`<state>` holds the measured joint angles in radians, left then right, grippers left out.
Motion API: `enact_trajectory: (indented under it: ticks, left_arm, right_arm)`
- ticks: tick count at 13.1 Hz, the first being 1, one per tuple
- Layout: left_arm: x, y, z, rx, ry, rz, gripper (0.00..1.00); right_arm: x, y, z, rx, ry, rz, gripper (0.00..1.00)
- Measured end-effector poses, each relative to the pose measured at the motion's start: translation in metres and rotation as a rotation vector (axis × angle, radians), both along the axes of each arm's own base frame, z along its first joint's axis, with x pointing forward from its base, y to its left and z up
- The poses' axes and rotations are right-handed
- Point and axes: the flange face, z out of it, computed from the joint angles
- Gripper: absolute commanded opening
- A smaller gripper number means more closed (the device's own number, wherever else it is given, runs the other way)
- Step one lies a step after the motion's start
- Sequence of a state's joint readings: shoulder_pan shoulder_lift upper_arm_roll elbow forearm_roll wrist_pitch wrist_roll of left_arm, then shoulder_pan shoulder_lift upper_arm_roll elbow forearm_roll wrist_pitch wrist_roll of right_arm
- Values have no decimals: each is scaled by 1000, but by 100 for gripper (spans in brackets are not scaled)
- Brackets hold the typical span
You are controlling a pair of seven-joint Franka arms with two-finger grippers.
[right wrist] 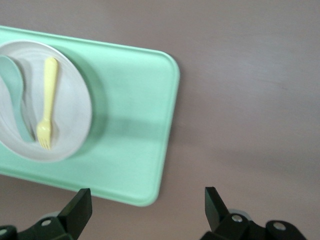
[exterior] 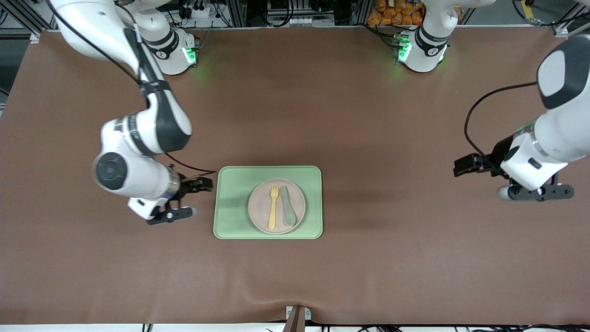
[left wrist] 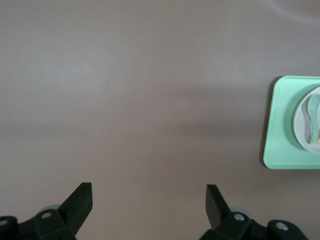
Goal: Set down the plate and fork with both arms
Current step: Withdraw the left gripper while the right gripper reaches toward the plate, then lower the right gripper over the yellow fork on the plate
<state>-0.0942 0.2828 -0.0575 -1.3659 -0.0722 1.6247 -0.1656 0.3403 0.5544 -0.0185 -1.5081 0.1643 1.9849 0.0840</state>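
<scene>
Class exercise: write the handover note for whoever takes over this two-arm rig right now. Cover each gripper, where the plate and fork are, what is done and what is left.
Left gripper: open, empty, over bare table toward the left arm's end.
Right gripper: open, empty, beside the green tray.
Plate: on the tray.
Fork: on the plate, beside a grey-green spoon.
Done: nothing picked up.
Left: grasp and place plate and fork.

table cover [exterior: 368, 138]: brown, matt, faintly wrinkled sheet
tray [exterior: 230, 221]: pale green, smooth matt plastic look
plate [exterior: 258, 203]: beige, matt
fork [exterior: 273, 207]: yellow plastic
spoon [exterior: 288, 207]: grey-green, matt
arms [exterior: 156, 124]: glossy white shells
</scene>
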Motion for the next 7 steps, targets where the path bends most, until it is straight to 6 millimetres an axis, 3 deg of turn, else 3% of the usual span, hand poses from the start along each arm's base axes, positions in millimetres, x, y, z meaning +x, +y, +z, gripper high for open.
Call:
enact_trajectory:
  ticks: [2, 4, 7]
  left_arm:
    - [-22, 3, 15, 7, 2, 1, 100]
    - [-50, 5, 27, 12, 0, 4, 100]
    - [-80, 10, 36, 19, 1, 11, 100]
  right_arm:
    - [-3, 37, -28, -1, -35, -39, 100]
    - [-5, 61, -50, 0, -64, -105, 100]
    - [-7, 84, -55, -47, -121, -128, 100]
